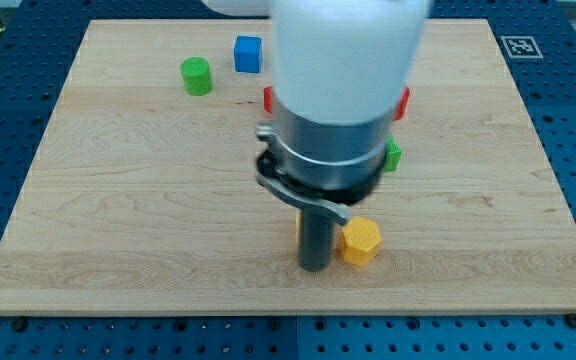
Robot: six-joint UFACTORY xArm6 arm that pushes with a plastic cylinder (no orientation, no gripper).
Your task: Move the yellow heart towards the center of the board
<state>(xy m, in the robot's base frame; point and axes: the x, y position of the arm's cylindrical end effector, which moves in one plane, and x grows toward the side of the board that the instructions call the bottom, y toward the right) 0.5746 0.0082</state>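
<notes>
Two yellow blocks: yellow heart [298, 226] and yellow hexagon [360, 241], either side of the rod's foot.
Tip: my tip [314, 266] stood on the board [118, 200]; a bare rod end, clasping nothing.
Yellow heart: just up and to the view's left of the tip, almost all hidden behind the rod; only a thin edge showed, and contact could not be judged.
Yellow hexagon: just to the view's right of the tip, close to the rod.
Green cylinder [196, 76]: well apart, toward the view's top left.
Blue cube [248, 53]: farther up, beside the green cylinder.
Left red block [267, 98]: a sliver past the arm [338, 90], shape unclear.
Right red block [404, 100]: a sliver, shape unclear.
Green sliver [393, 155]: up and right of the tip.
</notes>
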